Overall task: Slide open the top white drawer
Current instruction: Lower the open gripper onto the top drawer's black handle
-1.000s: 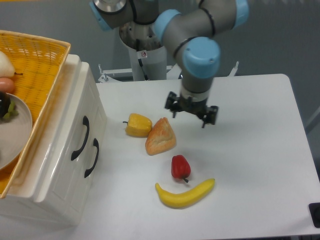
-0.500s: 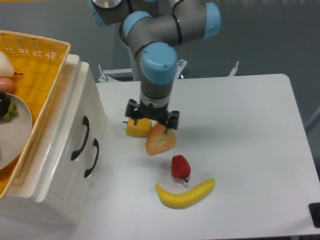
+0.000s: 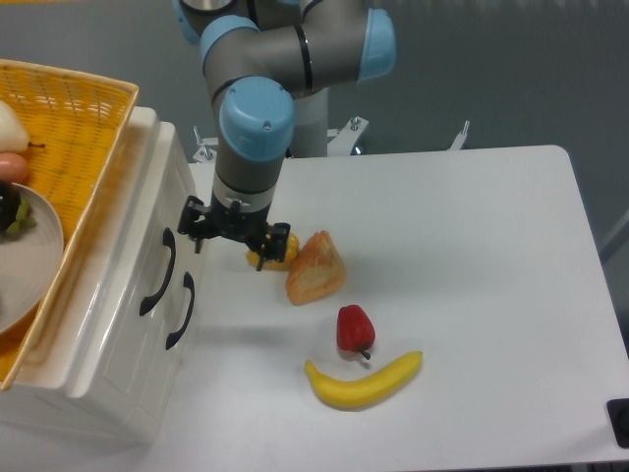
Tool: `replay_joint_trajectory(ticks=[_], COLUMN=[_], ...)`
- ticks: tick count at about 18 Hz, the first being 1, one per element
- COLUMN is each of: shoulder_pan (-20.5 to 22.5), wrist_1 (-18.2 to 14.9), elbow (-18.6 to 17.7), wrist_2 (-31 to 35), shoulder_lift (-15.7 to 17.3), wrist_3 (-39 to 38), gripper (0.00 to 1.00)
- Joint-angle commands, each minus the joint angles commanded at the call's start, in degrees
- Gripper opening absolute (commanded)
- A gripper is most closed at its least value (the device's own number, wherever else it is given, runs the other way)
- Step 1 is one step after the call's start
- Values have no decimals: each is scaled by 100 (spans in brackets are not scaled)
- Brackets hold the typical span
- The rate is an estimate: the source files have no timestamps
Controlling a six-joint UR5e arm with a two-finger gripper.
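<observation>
Camera view from above the table (image 3: 472, 226): the cabinet (image 3: 118, 324) stands at the left edge, and all positions below are given from it. The top white drawer (image 3: 147, 246) sits flush in the cabinet front, closed, its curved black handle (image 3: 157, 272) facing the table. A second handle (image 3: 181, 311) marks the lower drawer beneath it. The gripper (image 3: 234, 236) hangs just beside the cabinet's upper front, near the top handle but apart from it; its fingers are spread and hold nothing. Partly hidden behind the gripper lies a yellow pepper (image 3: 278, 248), with a bread piece (image 3: 315, 267) touching it further out. A red pepper (image 3: 355, 328) and a banana (image 3: 363, 381) lie further from the cabinet. A yellow basket (image 3: 69, 118) rests on the cabinet top.
</observation>
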Motion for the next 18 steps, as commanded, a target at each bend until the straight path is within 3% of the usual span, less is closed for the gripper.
replay_joint_trajectory(ticks=[9,18], shoulder_pan=[0,-26], wrist_1=[-9,-9], elbow=[80,62], wrist_2=[-448,-660], shoulder_lift=[-62,-70], wrist_3=[-18,-18], gripper=[91,80])
